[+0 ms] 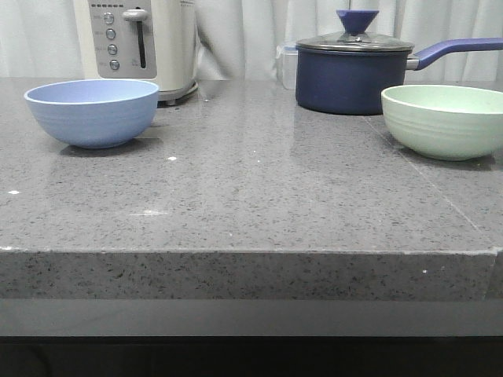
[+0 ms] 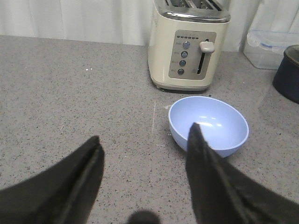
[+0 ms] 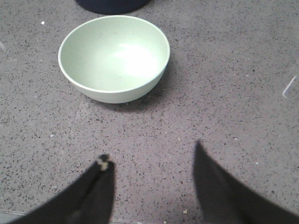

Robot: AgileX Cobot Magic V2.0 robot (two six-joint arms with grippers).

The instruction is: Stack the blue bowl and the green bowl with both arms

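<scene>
While both claws hang spread above the bench (image 1: pixel 251 196), the matte ridged blue bowl (image 1: pixel 92 112) sits at nine o'clock, its mint-green twin, the green bowl (image 1: pixel 446 120), at three.

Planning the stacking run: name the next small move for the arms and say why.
Probably ease the left gripper forward onto the blue bowl rim: both grippers are open and empty, and both bowls sit far apart, the green bowl untouched beside the saucepan.
</scene>
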